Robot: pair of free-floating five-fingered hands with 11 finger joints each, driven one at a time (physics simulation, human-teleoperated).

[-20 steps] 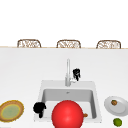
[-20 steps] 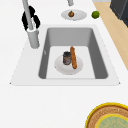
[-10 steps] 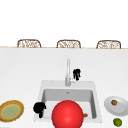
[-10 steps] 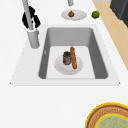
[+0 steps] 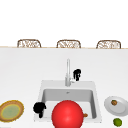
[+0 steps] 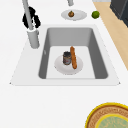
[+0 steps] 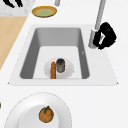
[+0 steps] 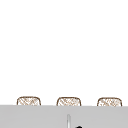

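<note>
My right hand (image 5: 77, 74) hovers just right of the faucet (image 5: 68, 72), its fingers relaxed and pointing down, holding nothing; it also shows beside the faucet (image 7: 96, 37) as a dark shape (image 7: 106, 36) and behind the spout (image 6: 31, 20). My left hand (image 5: 39, 108) hangs in front of the counter, fingers loose and empty, and appears as a hand (image 7: 13, 3) at the far top left. In the basin lies a small white plate (image 6: 60, 68) carrying a dark jar (image 6: 66, 58) and an orange carrot-like stick (image 6: 73, 57).
A large red ball (image 5: 67, 115) covers part of the sink in the front view. A yellow-rimmed plate (image 5: 11, 110) lies on the left counter. On the right, a white plate (image 5: 121, 107) bears a small brown-orange fruit (image 5: 114, 102), with a lime (image 5: 117, 122) nearby. Several wicker chair backs (image 5: 68, 43) stand behind.
</note>
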